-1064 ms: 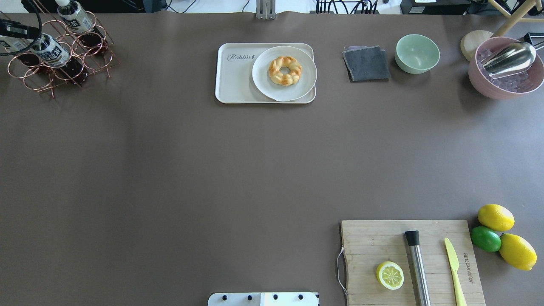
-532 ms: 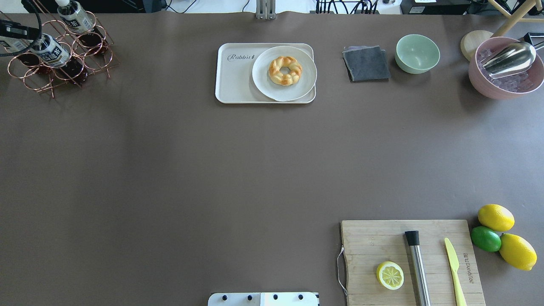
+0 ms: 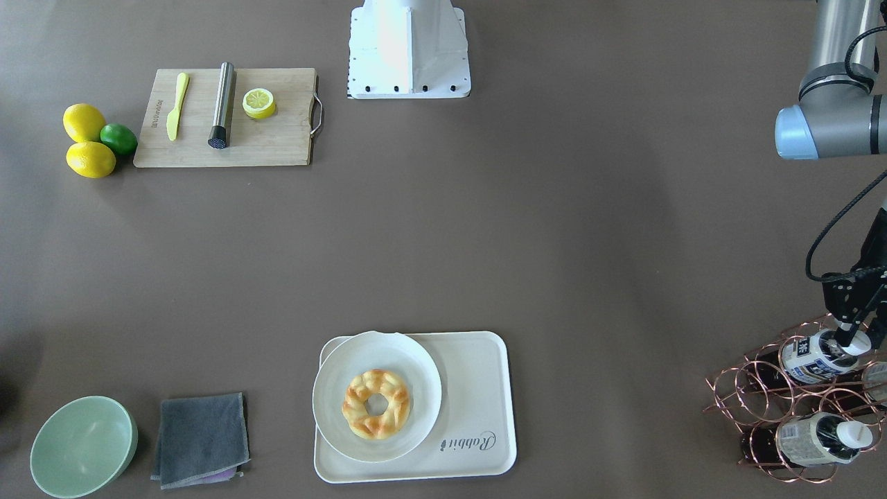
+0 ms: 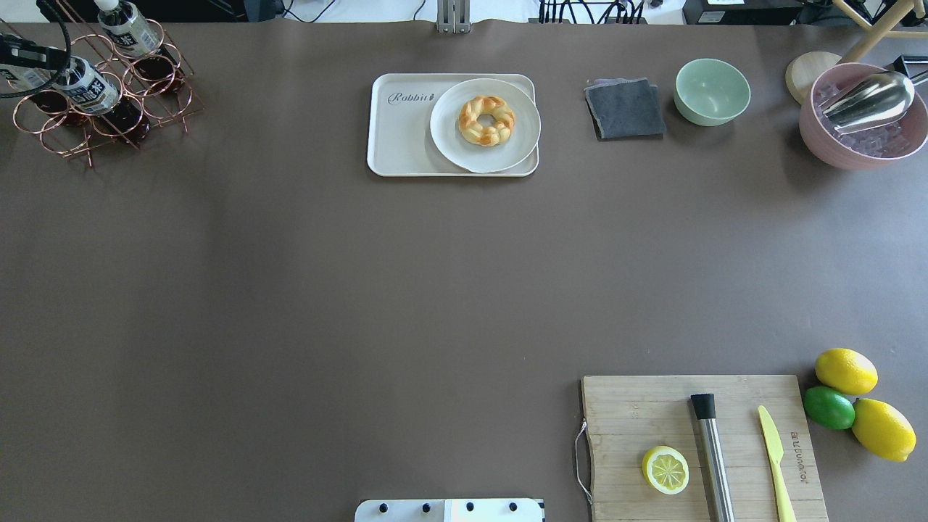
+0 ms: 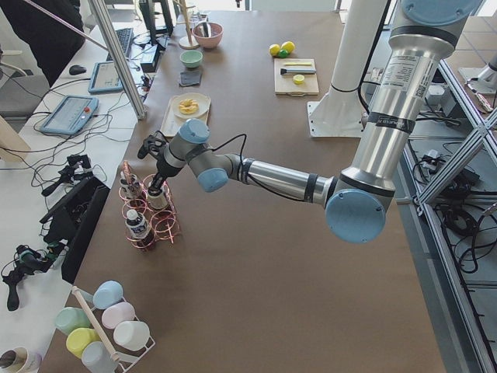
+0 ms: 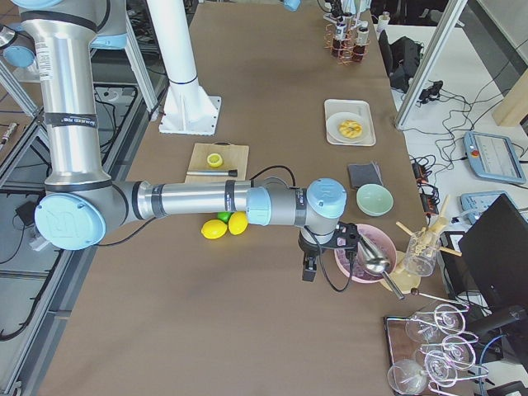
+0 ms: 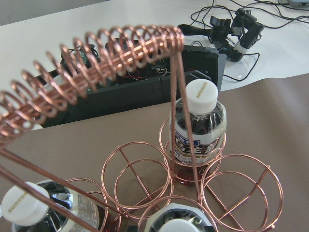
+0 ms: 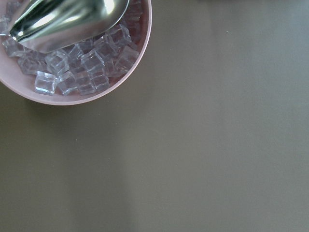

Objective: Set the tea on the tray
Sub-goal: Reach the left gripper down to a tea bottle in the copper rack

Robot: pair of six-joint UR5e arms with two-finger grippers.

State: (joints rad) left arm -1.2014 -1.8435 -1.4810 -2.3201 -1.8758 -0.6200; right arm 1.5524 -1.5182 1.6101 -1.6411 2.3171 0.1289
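Table [image 4: 290,290]: a wide brown surface. The bottle rack stands at the far corner on the robot's left, and the tray sits well apart from it at the far middle.
Left arm [image 5: 279,177]: stretched out low to the rack.
Right gripper [image 6: 308,272]: hangs beside the pink bowl [image 4: 855,156] of ice, far from the job. Its fingers stand wide open.
Tray [image 3: 478,388]: cream, with a plate [image 3: 339,374] of ring bread [image 3: 378,403] covering one half. Aim for the bare half that carries the script.
Rack [image 7: 120,52]: copper wire rings with bottles leaning in them. Draw your bottle out along its own tilt so it does not snag the wires.
Tea [image 3: 807,359]: the dark-labelled bottle, tilted in the rack with its white cap uppermost.
Pale-labelled bottle [image 3: 804,441]: a near neighbour in the rack. Leave it alone.
Left gripper [image 3: 848,333]: right at the tea's cap. The fingers are still apart and closing, so check for a firm hold before lifting.
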